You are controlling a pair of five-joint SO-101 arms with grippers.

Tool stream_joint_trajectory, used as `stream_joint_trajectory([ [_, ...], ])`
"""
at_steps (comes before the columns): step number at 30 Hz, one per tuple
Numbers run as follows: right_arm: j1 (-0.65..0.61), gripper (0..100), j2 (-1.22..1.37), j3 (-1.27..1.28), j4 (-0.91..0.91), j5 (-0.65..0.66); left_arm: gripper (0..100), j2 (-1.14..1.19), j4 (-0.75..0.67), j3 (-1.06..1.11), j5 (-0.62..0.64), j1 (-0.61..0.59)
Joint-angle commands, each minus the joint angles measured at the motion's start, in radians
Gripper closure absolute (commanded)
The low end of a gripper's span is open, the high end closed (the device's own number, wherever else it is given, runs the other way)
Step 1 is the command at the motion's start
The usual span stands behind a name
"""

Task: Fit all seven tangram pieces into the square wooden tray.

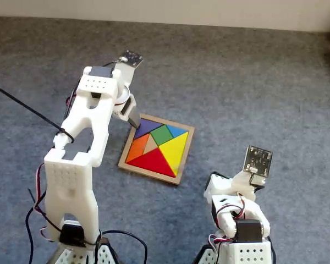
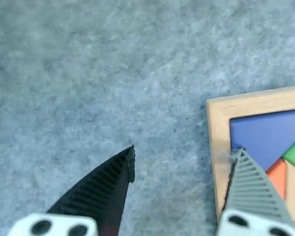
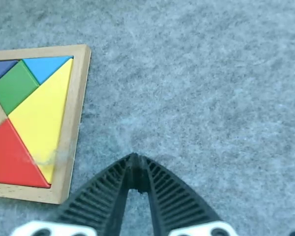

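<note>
The square wooden tray (image 1: pixel 148 172) lies on the grey carpet with purple (image 1: pixel 147 127), green (image 1: pixel 162 135), light blue (image 1: pixel 176 131), yellow (image 1: pixel 175 149), red (image 1: pixel 154 162) and orange (image 1: pixel 137 148) pieces flat inside it. A tan triangle (image 1: pixel 150 146) shows in the middle; I cannot tell whether it is a piece or bare wood. My left gripper (image 2: pixel 185 149) is open at the tray's far left corner, its grey finger (image 2: pixel 250 189) over the rim (image 2: pixel 219 128) and the black one (image 2: pixel 110 184) over carpet. My right gripper (image 3: pixel 135 158) is shut and empty, on carpet beside the tray's yellow side (image 3: pixel 73 123).
Grey carpet surrounds the tray on every side. The left arm (image 1: pixel 80 165) stretches along the tray's left, and the right arm (image 1: pixel 236 212) sits folded near the front right. Cables (image 1: pixel 22 107) trail at the left.
</note>
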Motion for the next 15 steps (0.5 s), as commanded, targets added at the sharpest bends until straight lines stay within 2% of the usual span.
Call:
stream_joint_trajectory([
  [1,0.007,99.4,-0.015,0.137,0.010,0.011,70,-0.015,-0.009,-0.005,0.005,0.016],
  [10,0.007,99.4,-0.015,0.137,0.010,0.011,70,-0.028,0.017,-0.008,0.014,0.025],
  [15,0.007,99.4,-0.015,0.137,0.010,0.011,79,-0.119,0.040,0.016,0.044,0.035],
])
